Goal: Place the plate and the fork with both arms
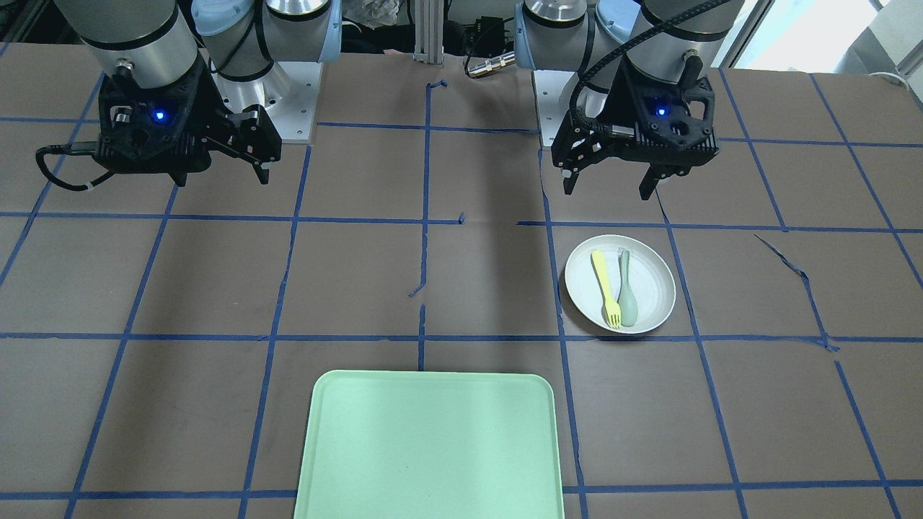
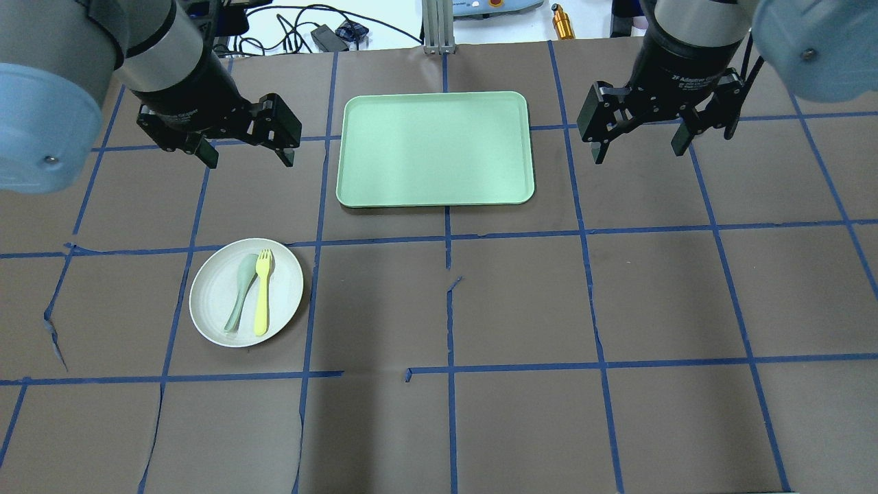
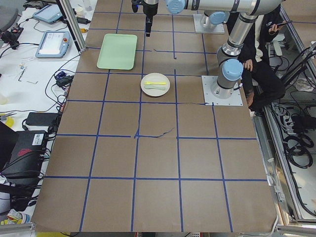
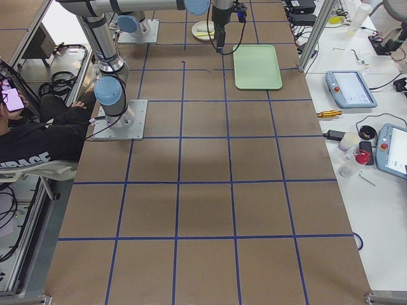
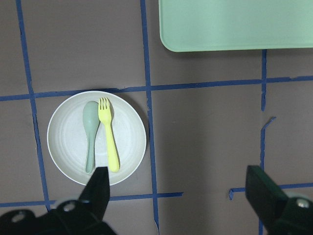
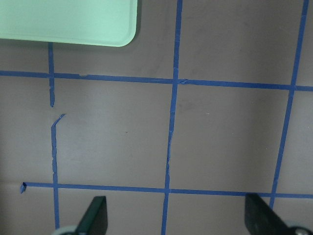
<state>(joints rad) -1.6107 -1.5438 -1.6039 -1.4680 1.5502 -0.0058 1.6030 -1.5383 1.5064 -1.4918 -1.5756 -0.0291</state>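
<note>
The off-white plate (image 2: 214, 296) lies on the brown table, on my left side, with the yellow fork (image 2: 262, 295) on it, tines pointing away from me. In the front view the plate (image 1: 655, 282) and fork (image 1: 606, 285) show right of centre. My left gripper (image 2: 247, 156) is open and empty, high above the table near the plate; its wrist view looks down on the plate (image 5: 130, 138) and fork (image 5: 108, 142) between its fingers (image 5: 98, 192). My right gripper (image 2: 638, 154) is open and empty, to the right of the tray.
A pale grey-green spoon (image 2: 240, 291) lies on the plate beside the fork. A mint-green rectangular tray (image 2: 435, 147) lies at the table's far middle, between the two grippers. Blue tape lines cross the brown table cover. A person sits by the robot's base in the side views.
</note>
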